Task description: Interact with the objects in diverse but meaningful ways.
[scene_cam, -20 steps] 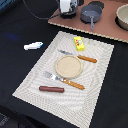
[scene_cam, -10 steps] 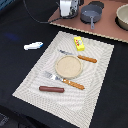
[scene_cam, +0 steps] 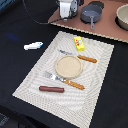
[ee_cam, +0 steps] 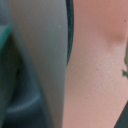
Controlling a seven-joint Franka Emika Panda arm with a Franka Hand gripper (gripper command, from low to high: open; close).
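In the exterior view my gripper (scene_cam: pixel 68 10) hangs low at the back, over the brown board (scene_cam: pixel 107 31), just to that view's left of the dark grey two-handled pot (scene_cam: pixel 92 13). Its fingers are too small and blurred to read. On the striped placemat (scene_cam: pixel 35 80) lie a yellow block (scene_cam: pixel 79 43) and a brown sausage stick (scene_cam: pixel 51 89). A white-and-blue fish (scene_cam: pixel 33 45) rests on the black cloth beside the mat. The wrist view is a blurred close-up of a grey surface (ee_cam: pixel 42 60) against a pinkish-brown one (ee_cam: pixel 97 75).
A tan round plate (scene_cam: pixel 68 66) sits mid-mat, with an orange-handled fork (scene_cam: pixel 64 81) in front of it and an orange-handled knife (scene_cam: pixel 80 57) behind it. A tan bowl (scene_cam: pixel 123 16) stands at the back right. A black cable (scene_cam: pixel 35 17) runs from the gripper.
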